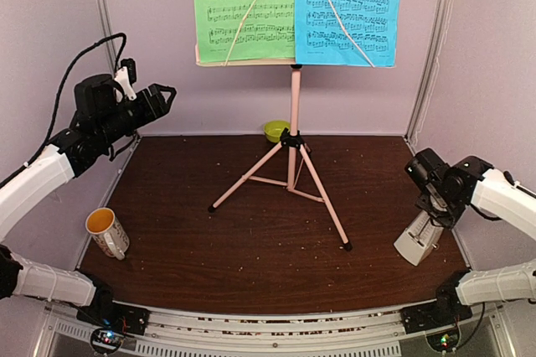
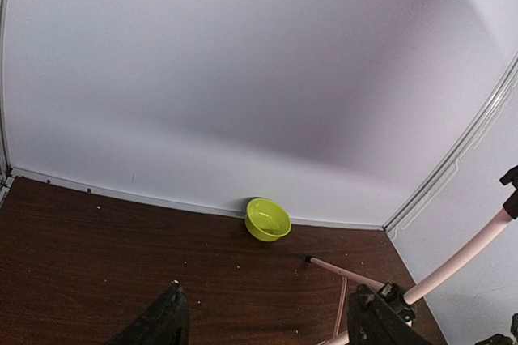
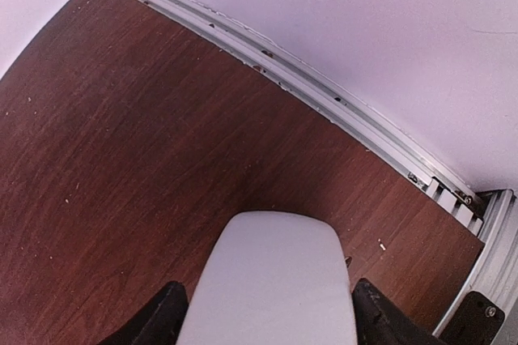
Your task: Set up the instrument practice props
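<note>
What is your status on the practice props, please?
Left gripper open, empty, raised. Right gripper straddling metronome, grip unconfirmed. Green sheet, blue sheet on stand. Mug and bowl well clear.

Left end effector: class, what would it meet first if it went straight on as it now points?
Likely the small lime-green bowl against the back wall, though depth is unclear; nothing nearer shows in line.

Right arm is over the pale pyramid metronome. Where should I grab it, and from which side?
Probably grip the pale pyramid-shaped metronome across its narrow upper body, coming from above. It stands upright and tapers upward, and the right gripper straddles its two opposite sloped faces there.
</note>
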Tool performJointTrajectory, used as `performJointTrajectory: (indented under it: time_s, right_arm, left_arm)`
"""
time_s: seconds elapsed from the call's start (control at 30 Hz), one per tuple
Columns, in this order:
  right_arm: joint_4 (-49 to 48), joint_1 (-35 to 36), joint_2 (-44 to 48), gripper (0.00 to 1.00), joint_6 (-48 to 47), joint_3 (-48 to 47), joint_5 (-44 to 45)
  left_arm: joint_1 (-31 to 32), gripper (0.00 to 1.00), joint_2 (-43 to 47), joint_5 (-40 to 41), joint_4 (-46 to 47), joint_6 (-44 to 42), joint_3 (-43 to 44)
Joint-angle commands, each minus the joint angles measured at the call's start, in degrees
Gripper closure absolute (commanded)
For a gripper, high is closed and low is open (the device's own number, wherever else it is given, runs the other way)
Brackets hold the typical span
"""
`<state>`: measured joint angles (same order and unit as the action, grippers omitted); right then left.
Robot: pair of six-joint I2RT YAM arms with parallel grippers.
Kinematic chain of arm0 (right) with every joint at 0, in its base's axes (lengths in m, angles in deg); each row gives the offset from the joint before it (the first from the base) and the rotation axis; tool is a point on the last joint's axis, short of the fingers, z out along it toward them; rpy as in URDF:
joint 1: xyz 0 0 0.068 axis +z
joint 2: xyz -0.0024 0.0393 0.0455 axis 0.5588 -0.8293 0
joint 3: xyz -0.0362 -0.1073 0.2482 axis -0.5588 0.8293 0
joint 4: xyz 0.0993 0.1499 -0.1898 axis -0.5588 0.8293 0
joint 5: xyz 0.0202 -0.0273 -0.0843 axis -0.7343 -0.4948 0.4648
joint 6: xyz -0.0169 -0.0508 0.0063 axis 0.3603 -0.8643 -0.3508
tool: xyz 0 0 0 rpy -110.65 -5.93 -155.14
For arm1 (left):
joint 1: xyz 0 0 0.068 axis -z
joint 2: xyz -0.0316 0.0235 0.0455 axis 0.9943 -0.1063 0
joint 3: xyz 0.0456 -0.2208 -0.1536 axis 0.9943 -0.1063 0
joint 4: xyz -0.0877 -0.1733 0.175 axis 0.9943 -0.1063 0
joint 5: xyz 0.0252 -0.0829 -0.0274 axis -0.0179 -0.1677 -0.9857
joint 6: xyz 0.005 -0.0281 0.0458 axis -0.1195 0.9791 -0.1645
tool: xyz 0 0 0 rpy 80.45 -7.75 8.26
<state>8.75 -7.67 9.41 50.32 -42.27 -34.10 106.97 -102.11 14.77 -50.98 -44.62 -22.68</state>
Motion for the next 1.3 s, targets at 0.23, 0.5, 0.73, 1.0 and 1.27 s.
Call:
performJointTrajectory:
  time_s: [0.23,0.5,0.73,1.0,1.27]
  right_arm:
    - [-2.05,5.05,1.84,0.50,-4.97,-1.27,1.10]
    - [-2.96,9.89,2.74,0.56,-10.43,-3.81,2.85]
    - [-4.56,14.64,0.16,0.61,-15.70,-7.23,2.65]
    - [-2.44,20.91,-0.99,0.62,-19.65,-11.35,4.01]
    - [-1.20,28.97,-1.26,0.62,-21.43,-12.72,4.17]
  left_arm:
    - [-1.09,0.31,0.72,-0.55,2.98,-0.24,-0.25]
    - [-1.22,0.32,0.43,-0.83,2.91,-0.38,-0.07]
    - [-1.26,0.32,0.16,-1.01,2.82,-0.44,0.22]
    - [-1.25,0.32,-0.39,-1.24,2.77,-0.37,0.78]
    - [-1.26,0.32,-1.37,-1.78,3.07,-0.41,1.28]
